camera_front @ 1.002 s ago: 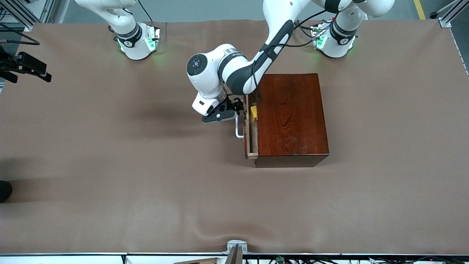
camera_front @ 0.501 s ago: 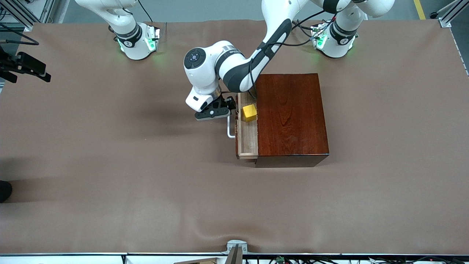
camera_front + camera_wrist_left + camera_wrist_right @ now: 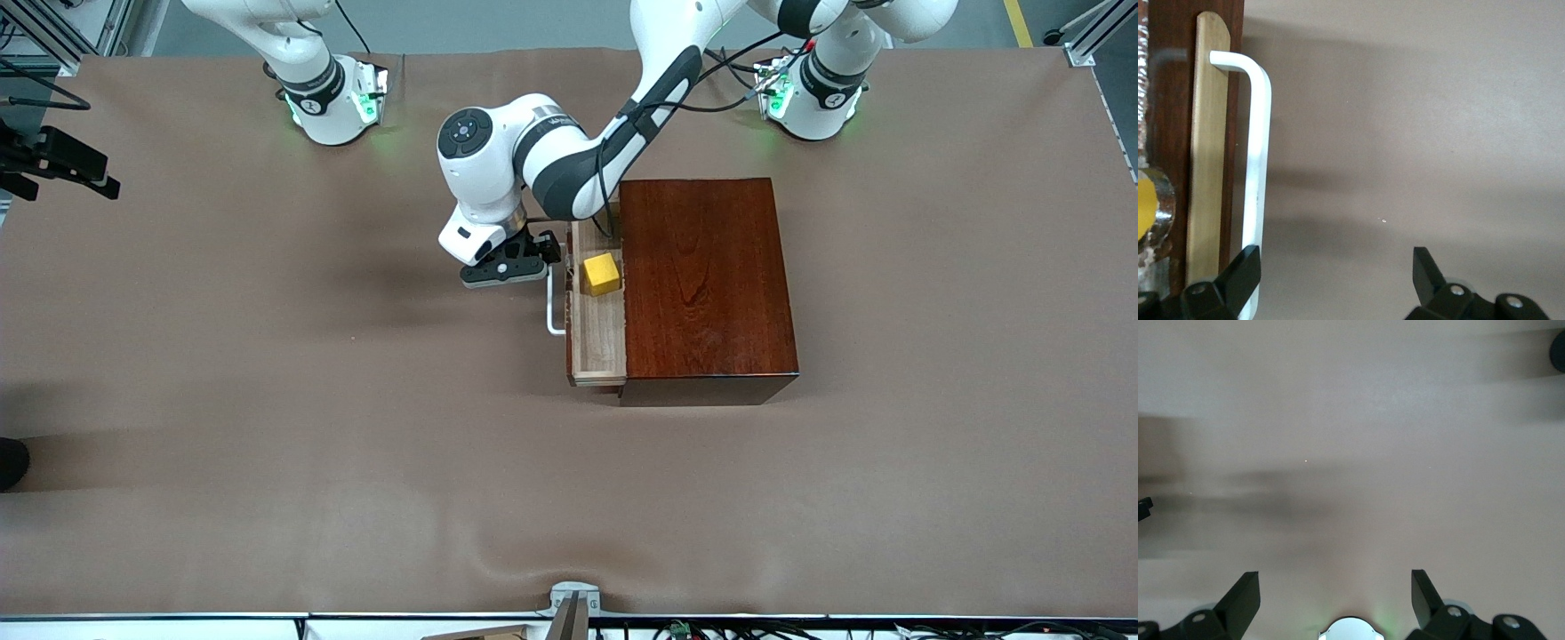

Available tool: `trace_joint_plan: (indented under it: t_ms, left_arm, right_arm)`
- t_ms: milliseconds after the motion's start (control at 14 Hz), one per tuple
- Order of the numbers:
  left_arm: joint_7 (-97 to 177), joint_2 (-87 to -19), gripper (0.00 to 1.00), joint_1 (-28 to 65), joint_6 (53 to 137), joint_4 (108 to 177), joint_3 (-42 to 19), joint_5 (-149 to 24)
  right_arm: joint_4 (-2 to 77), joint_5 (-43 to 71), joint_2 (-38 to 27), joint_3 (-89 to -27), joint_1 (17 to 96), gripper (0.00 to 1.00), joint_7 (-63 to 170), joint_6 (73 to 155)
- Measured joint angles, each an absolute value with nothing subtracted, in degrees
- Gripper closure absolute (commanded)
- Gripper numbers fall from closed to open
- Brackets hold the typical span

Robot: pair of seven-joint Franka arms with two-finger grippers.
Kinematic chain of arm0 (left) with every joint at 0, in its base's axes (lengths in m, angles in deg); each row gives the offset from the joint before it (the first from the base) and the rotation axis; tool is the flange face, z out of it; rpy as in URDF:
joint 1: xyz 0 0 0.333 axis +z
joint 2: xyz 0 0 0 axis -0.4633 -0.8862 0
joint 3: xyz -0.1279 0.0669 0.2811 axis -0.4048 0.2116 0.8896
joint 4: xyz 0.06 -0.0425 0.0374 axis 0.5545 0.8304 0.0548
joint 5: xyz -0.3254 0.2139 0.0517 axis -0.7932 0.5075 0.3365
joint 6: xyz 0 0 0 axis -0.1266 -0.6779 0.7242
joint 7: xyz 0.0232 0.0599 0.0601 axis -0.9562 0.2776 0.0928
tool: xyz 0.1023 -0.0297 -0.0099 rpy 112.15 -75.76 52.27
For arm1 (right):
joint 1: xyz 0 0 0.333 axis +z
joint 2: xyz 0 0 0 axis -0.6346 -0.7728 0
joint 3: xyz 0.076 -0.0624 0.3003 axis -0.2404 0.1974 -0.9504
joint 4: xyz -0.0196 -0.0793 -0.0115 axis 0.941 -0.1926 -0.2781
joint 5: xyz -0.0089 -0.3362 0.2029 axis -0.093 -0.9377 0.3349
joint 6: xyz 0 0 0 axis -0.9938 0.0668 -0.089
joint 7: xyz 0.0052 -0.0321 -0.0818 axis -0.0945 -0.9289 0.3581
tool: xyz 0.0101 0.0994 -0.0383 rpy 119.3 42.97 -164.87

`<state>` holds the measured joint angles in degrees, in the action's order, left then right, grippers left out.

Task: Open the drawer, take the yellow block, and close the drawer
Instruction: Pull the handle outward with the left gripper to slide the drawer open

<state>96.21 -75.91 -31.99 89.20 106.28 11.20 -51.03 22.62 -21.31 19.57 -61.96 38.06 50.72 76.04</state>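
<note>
Drawer (image 3: pixel 597 333) is sticking out toward the spread left gripper (image 3: pixel 505 267) beside its handle (image 3: pixel 555 307); right gripper (image 3: pixel 1335 600) is waiting, spread.

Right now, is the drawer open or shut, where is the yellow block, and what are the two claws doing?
Pale light-wood drawer with white U-shaped bar handle: pulled partly out of the glossy dark reddish-brown wooden box.
Small bright yellow cube: sitting in the drawer, not held.
Left claw: open, one finger hooked at the handle.
Right claw: open, empty, waiting over bare brown table.
</note>
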Motion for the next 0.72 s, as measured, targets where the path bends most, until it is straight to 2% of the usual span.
trace_joint_plan:
  t_ms: [716]
  left_arm:
    - [95.2, -76.0, 0.00, -32.0, 84.1, 105.6, 12.3, -51.0]
  right_arm:
    - [22.6, -21.3, 19.6, -62.0, 38.1, 0.00, 50.7, 76.0]
